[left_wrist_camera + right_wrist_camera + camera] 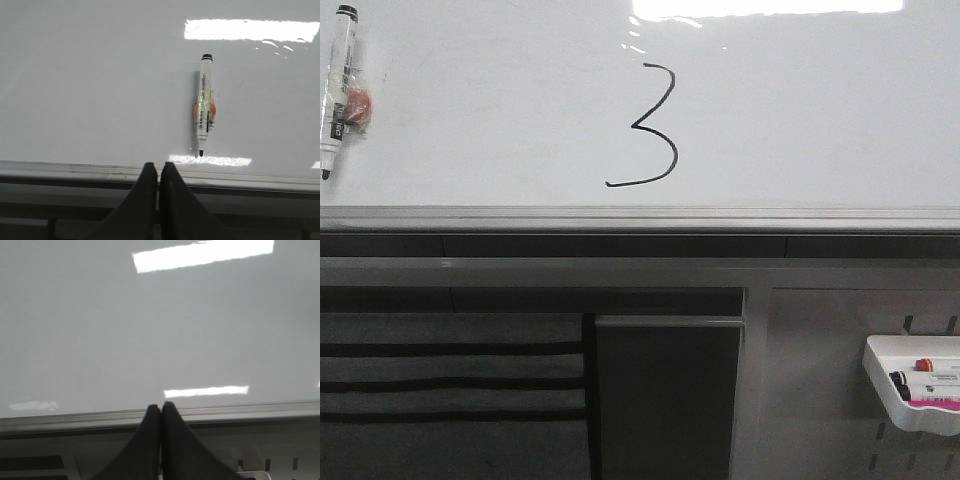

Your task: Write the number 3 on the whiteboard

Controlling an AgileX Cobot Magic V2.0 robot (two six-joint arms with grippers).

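Sat near the middle of the whiteboard (500, 120) in the front view: the number 3 (650, 128), thin black line, lower tail swept toward 9 o'clock, ending just above the grey frame edge (640, 215). Nothing lay over the digit or touched it. Showed glare at 12 o'clock of the digit, along the board's upper border.

Hung well apart at 9 o'clock of the digit, at the board's far edge: a marker (338, 90), near upright, tip down, black cap end up, with an orange-and-clear wad (356, 105) stuck to its barrel. Touched the board surface, tip just above the frame.

Sat at 4 o'clock, well below the board, on the grey slotted panel (820, 380): a white tray (892, 400) holding markers with red and black ends.

Left gripper (158, 172): jaws pressed together, nothing between them, pointed at the frame edge just below the marker. Right gripper (161, 412): jaws pressed together, empty, facing bare whiteboard.
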